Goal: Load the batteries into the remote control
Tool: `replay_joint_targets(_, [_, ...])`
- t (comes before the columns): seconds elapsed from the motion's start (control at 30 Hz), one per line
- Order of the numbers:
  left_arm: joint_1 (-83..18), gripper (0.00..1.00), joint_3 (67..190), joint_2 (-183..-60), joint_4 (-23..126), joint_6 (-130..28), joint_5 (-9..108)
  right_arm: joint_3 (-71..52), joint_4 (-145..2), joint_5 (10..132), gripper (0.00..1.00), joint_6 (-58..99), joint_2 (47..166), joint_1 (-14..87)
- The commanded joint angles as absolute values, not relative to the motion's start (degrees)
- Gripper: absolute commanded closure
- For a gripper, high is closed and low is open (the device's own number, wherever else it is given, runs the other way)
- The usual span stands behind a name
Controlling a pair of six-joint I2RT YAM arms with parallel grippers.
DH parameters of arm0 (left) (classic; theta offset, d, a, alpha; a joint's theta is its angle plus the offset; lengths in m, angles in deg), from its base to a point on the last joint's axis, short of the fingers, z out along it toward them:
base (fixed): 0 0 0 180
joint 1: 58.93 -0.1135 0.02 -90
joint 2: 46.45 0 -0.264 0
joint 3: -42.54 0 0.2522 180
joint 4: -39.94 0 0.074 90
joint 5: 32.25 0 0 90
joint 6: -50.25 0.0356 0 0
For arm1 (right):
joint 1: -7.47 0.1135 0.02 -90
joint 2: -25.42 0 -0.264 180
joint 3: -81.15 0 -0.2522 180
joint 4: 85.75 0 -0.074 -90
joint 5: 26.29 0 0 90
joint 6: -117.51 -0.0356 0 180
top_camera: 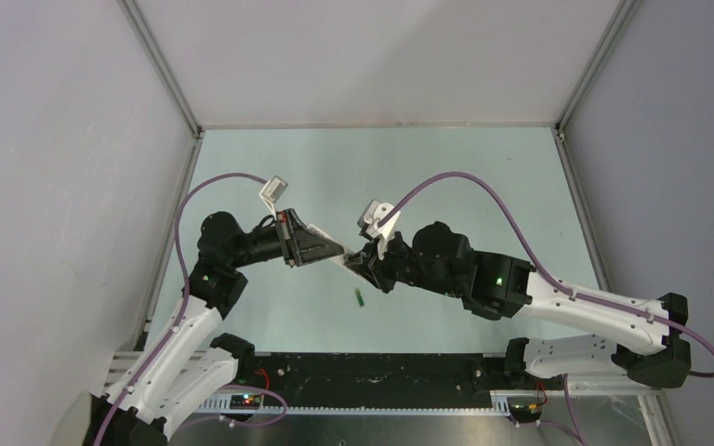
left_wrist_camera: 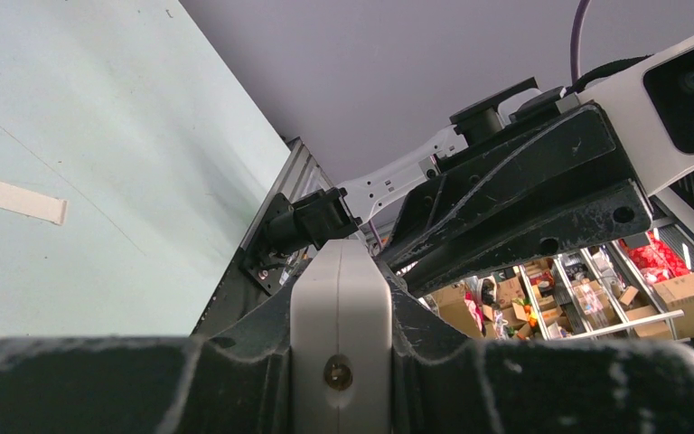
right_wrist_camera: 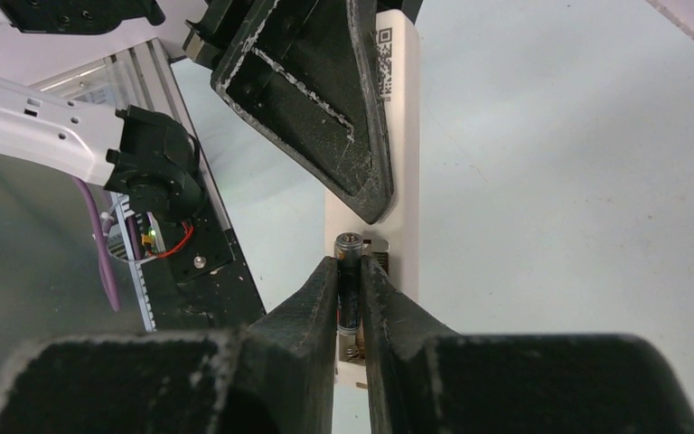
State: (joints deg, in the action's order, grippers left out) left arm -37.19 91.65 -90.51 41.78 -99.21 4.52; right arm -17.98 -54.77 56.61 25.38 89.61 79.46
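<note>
My left gripper (top_camera: 323,249) is shut on the white remote control (left_wrist_camera: 341,307) and holds it above the table, one end pointing at the right arm. In the right wrist view the remote (right_wrist_camera: 399,145) shows its back, with a QR label and the open recessed bay (right_wrist_camera: 375,258). My right gripper (right_wrist_camera: 350,268) is shut on the blackish battery (right_wrist_camera: 348,294) and holds it at the bay, its metal end up. The green battery (top_camera: 358,297) lies on the table just below where the two grippers meet (top_camera: 364,260).
A flat white cover piece (left_wrist_camera: 21,201) lies on the pale green table (top_camera: 446,177). Grey walls close in the left, right and far sides. A black rail (top_camera: 372,372) runs along the near edge between the arm bases.
</note>
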Motion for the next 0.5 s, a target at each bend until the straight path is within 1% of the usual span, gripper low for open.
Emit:
replay_joint_targets(0.0, [-36.84, 1.0, 91.8, -89.64, 39.45, -99.16, 3.55, -18.34, -56.6, 56.52, 0.82, 26.9, 89.82, 79.29])
replay_joint_targets(0.47, [-36.86, 1.0, 91.81, -90.11, 39.45, -98.92, 3.83, -18.73, -52.91, 57.3, 0.8, 27.25, 89.47, 79.37])
